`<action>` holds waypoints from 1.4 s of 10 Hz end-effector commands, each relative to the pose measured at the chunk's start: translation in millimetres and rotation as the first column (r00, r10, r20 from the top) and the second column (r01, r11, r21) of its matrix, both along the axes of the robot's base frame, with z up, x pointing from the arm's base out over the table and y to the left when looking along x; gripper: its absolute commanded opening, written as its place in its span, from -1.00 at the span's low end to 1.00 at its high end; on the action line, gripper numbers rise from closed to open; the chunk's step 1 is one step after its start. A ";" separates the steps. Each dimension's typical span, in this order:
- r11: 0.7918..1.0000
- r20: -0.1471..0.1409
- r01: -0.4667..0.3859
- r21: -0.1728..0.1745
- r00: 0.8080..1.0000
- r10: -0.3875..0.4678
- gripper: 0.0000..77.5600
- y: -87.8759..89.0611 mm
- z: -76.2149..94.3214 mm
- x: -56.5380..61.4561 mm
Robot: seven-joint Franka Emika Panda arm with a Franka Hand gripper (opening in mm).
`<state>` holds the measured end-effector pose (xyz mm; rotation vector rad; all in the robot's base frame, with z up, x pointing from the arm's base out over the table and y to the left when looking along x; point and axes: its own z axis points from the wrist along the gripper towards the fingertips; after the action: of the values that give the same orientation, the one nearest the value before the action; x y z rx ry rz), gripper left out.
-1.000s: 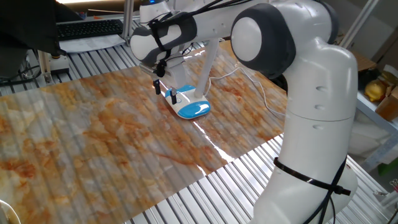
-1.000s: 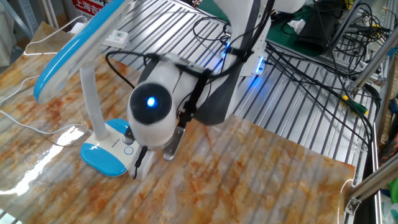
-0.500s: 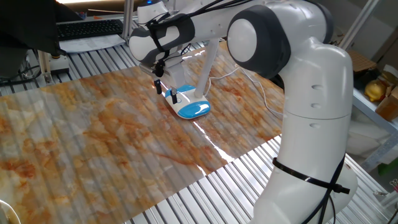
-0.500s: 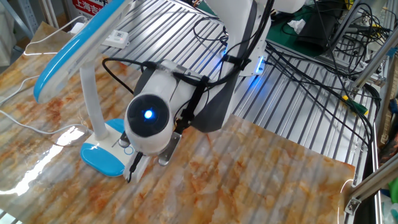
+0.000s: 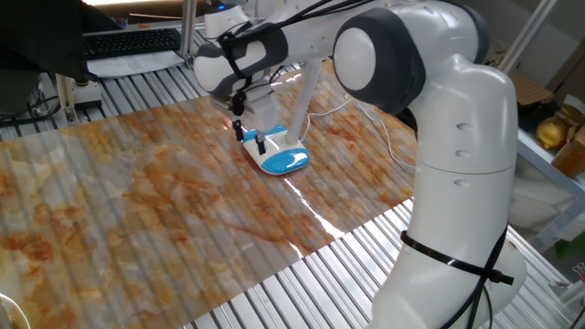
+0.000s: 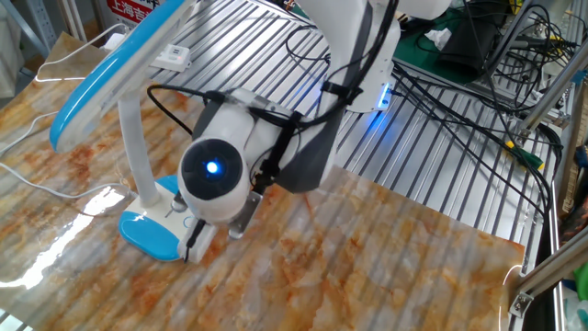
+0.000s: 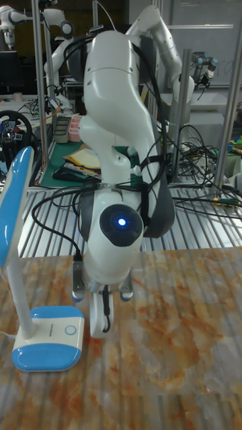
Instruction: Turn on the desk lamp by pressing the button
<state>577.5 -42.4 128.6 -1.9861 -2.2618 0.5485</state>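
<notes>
Where end effector (image 5: pixel 249 137) nears desk lamp (image 5: pixel 279 157).

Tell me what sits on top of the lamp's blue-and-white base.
On the desk lamp base the white stem rises at its rear, and a round ring-marked button sits on the white top. In both table-side views the gripper covers part of the base.

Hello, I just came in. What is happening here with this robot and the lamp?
A single white robot arm is reaching down toward a small desk lamp on the marble-patterned table. Its gripper hangs just above the lamp's blue-and-white base, on the side where the round button sits. In the tall fixed view the gripper is still slightly beside the base, so the button does not look pressed yet. The lamp head shows no clear glow.
</notes>
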 end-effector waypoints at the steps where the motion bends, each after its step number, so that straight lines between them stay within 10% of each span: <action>1: 1.000 0.006 0.028 -0.012 1.000 -0.028 0.99 -4.3 2.8 -3.6; 14: 0.986 0.037 0.103 -0.129 0.994 -0.099 0.99 -40.6 -3.9 3.9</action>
<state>581.2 -75.8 119.5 -2.1477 -2.1824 0.6590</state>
